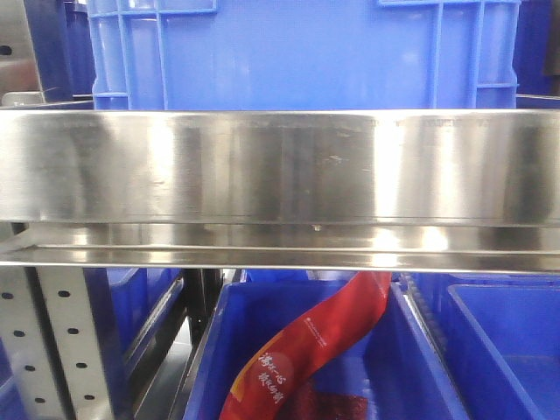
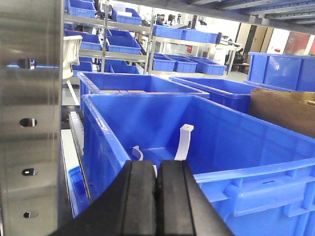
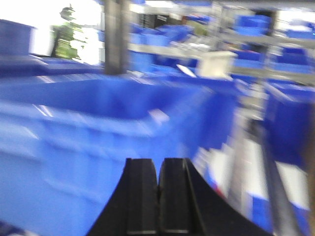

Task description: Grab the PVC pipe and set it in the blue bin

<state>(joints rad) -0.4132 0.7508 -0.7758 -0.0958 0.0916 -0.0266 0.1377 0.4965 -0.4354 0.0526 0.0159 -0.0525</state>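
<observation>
In the left wrist view my left gripper is shut and empty, just in front of the near wall of a large blue bin. Inside that bin lie two white curved plastic pieces. A white, pipe-like fitting sticks out beside the steel upright at the upper left. My right gripper is shut and empty, facing another blue bin; that view is blurred by motion. A pale blurred object sits behind it. No gripper shows in the front view.
A wide steel shelf beam fills the front view, with a blue crate above it. Below, a blue bin holds a red printed bag. A perforated steel upright stands left of my left gripper. A cardboard box is at the right.
</observation>
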